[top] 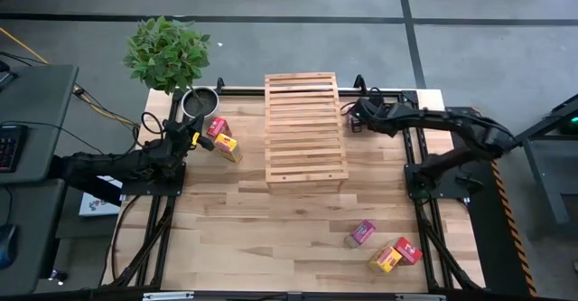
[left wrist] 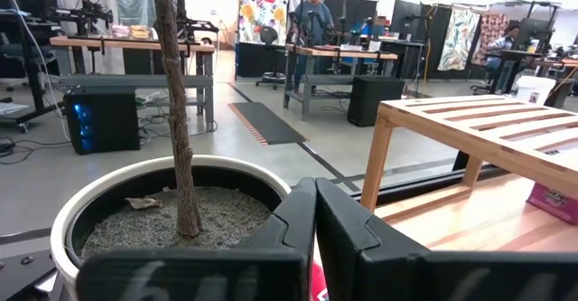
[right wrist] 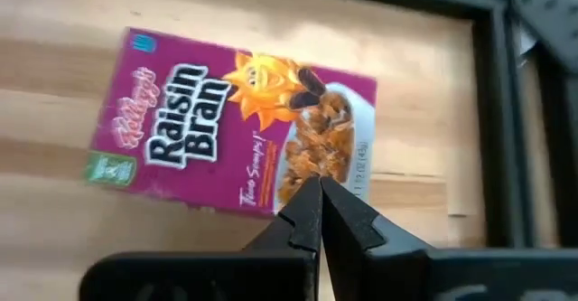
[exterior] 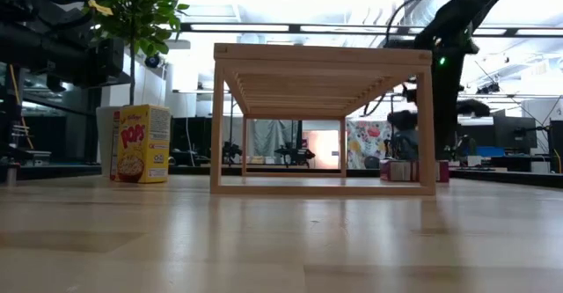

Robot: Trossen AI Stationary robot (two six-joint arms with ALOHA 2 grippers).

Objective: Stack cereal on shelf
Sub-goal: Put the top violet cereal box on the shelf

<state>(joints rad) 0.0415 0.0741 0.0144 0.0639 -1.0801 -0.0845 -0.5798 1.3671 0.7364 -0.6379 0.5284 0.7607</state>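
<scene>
at the far right corner of the worktop point(top: 298, 220), your right claw point(right wrist: 318, 185) is clenched with nothing between its tips, hovering over a magenta raisin bran box point(right wrist: 226, 129) lying flat just right of the shelf point(top: 305, 129). your left claw point(left wrist: 314, 202) is clenched too, near the potted plant point(top: 172, 57) at the far left, beside a red box point(top: 217, 126) and a yellow box point(top: 228, 146). near the front right lie another magenta box point(top: 360, 234), a yellow one point(top: 385, 259) and a red one point(top: 406, 249). nothing rests on the shelf.
</scene>
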